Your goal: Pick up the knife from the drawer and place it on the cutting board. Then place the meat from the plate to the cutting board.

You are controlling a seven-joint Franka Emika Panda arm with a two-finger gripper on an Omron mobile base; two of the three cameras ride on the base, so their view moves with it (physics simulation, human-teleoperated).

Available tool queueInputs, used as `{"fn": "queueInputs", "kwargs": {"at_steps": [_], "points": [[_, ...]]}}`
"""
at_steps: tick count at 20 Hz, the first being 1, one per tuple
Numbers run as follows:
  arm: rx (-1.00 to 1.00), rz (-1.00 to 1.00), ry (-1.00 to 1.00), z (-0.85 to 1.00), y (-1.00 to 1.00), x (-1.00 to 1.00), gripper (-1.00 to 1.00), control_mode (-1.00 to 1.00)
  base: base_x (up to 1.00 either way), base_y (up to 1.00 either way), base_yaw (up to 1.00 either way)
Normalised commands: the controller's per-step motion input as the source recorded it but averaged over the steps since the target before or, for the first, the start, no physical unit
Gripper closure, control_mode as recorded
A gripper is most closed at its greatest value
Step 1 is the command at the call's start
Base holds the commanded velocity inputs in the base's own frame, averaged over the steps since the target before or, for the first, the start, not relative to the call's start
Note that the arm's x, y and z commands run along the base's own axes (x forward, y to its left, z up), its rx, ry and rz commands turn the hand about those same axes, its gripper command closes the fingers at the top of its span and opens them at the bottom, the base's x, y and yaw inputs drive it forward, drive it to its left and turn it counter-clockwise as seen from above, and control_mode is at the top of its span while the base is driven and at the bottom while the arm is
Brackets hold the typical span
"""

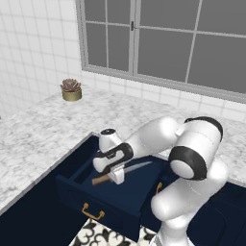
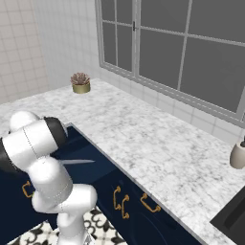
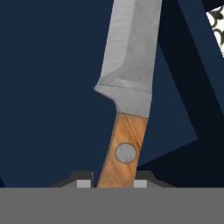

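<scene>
The knife has a light brown wooden handle and a slim silver blade. It lies lengthwise in the open dark navy drawer, whose front carries a brass pull. My gripper reaches down into the drawer and is shut on the handle. In the hand view the two dark fingertips press against either side of the handle's lower end. From the right base view the blade tip pokes out past my arm over the drawer. The cutting board, the meat and the plate are out of view.
A marble counter wraps around the drawer, under a large window. A small potted succulent stands at the back. A pale jar and a dark sink are at the far right. Patterned floor lies below the drawer front.
</scene>
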Motion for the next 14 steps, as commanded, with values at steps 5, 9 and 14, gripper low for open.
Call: {"fn": "queueInputs", "kwargs": {"at_steps": [5, 9, 14], "points": [[0.0, -0.05, 0.0, 1.0, 0.03, -0.43, 1.0, -1.0, 0.0, 0.0, 0.0], [0.0, -0.01, 0.0, 1.0, -0.02, -0.4, 1.0, -1.0, 0.0, 0.0, 0.0], [0.0, 0.0, 0.0, 1.0, -0.24, -0.13, 1.0, -1.0, 0.0, 0.0, 0.0]]}}
